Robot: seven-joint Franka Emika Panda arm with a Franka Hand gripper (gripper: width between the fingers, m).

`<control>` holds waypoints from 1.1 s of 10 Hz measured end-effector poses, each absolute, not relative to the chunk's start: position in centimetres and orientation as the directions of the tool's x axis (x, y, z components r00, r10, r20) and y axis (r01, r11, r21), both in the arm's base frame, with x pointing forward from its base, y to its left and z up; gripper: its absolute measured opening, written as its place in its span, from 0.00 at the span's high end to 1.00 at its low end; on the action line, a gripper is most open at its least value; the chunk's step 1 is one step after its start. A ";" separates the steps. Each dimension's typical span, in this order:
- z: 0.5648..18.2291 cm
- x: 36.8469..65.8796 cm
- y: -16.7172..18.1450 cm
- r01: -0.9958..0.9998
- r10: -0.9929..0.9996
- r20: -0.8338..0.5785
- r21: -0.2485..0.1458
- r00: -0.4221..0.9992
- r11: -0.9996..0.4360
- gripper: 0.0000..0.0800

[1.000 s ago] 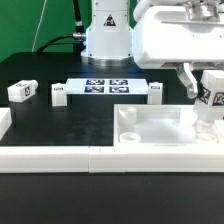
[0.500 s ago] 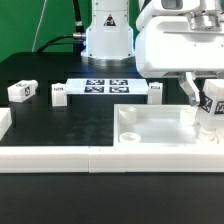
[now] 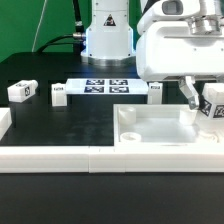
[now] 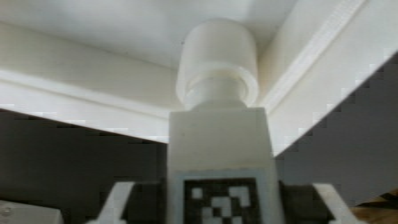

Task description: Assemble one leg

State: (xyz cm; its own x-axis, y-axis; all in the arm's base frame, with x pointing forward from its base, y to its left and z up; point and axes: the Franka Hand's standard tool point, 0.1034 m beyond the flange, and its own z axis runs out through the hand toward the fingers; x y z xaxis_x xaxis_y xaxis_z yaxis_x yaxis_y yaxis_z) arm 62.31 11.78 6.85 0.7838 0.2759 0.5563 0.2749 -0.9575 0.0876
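Observation:
My gripper [image 3: 203, 100] is shut on a white leg [image 3: 212, 106] with a black-and-white tag, held over the near right corner of the large white square tray [image 3: 160, 128]. In the wrist view the leg [image 4: 221, 120] fills the middle, its rounded end pointing into the tray's corner [image 4: 107, 95], with a finger [image 4: 125, 198] on each side of its tagged end. Three other legs lie on the black table: one [image 3: 22, 91] at the exterior view's left, one [image 3: 58, 95] beside the marker board, one [image 3: 155, 91] at the board's other end.
The marker board [image 3: 107, 87] lies at the back of the table in front of the arm's base [image 3: 107, 40]. A white rail [image 3: 50, 158] runs along the table's front edge. A hole [image 3: 129, 133] shows in the tray's near corner.
My gripper has moved with the leg a little lower, closer to the tray's near right corner.

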 end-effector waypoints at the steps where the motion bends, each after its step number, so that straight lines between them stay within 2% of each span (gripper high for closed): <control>1: 6.8 62.3 11.8 0.264 0.264 0.564 0.083 0.782 -0.961 0.64; 6: 6.7 62.4 11.6 0.259 0.254 0.563 0.072 0.787 -0.963 0.64; 8: 6.6 62.4 11.6 0.260 0.254 0.560 0.072 0.788 -0.963 0.34; 9: 6.6 62.4 11.6 0.260 0.254 0.560 0.072 0.788 -0.963 0.34; 10: 6.6 62.4 11.6 0.260 0.254 0.560 0.072 0.788 -0.963 0.22; 11: 6.6 62.4 11.6 0.260 0.254 0.560 0.072 0.789 -0.963 0.20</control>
State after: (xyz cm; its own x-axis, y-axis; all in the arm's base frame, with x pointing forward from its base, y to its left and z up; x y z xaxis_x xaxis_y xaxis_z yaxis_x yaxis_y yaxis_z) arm 62.36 11.56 6.59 0.7885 0.2542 0.5600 0.2596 -0.9630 0.0717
